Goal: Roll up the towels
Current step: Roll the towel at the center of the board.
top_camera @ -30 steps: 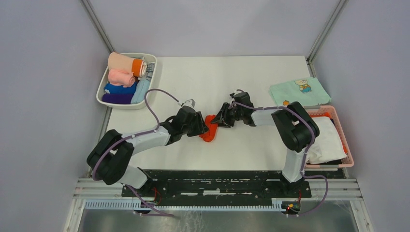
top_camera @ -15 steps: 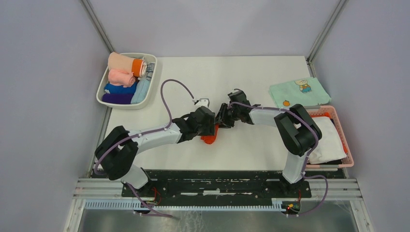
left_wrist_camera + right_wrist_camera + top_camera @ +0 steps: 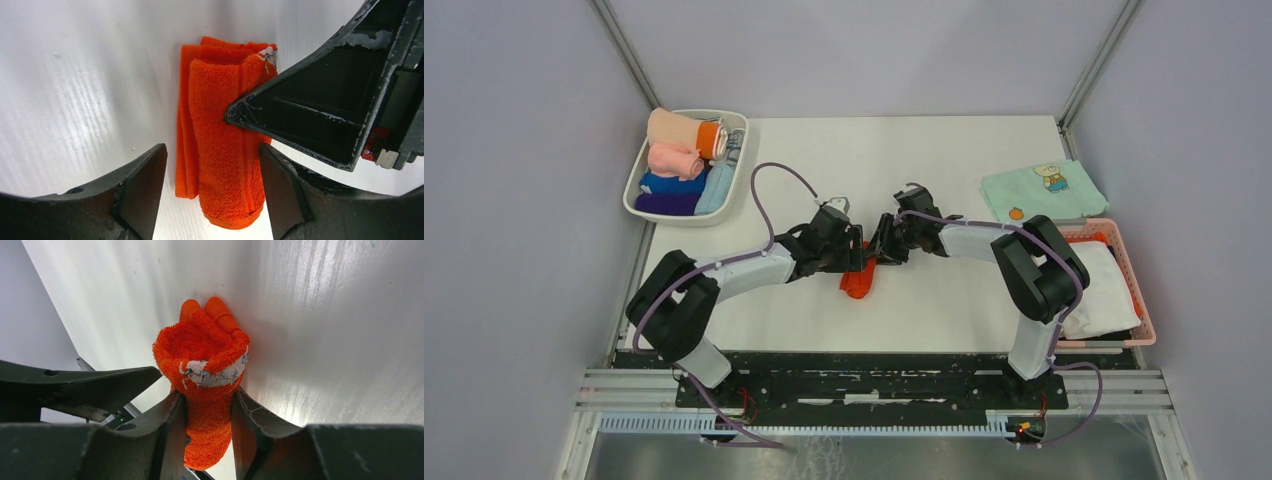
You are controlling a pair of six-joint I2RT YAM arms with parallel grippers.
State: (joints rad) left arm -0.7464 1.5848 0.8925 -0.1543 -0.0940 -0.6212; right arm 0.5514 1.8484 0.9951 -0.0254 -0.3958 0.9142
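A red-orange towel (image 3: 857,281) lies rolled into a thick bundle at the middle of the table. It also shows in the left wrist view (image 3: 220,150) and the right wrist view (image 3: 205,360). My right gripper (image 3: 207,412) is shut on one end of the roll, fingers pressing both sides. My left gripper (image 3: 212,187) is open, its jaws standing on either side of the roll without squeezing it. In the top view the left gripper (image 3: 854,258) and right gripper (image 3: 877,250) meet over the roll. The pale pink panda towel is out of view.
A white bin (image 3: 637,196) at the back left holds several rolled cloths. A mint-green bear-print cloth (image 3: 1044,190) lies at the back right. A pink basket (image 3: 1136,290) at the right holds white and orange cloth.
My left arm has barely moved, but its gripper has opened wider and now straddles the roll. The right gripper has kept its hold and barely moved.
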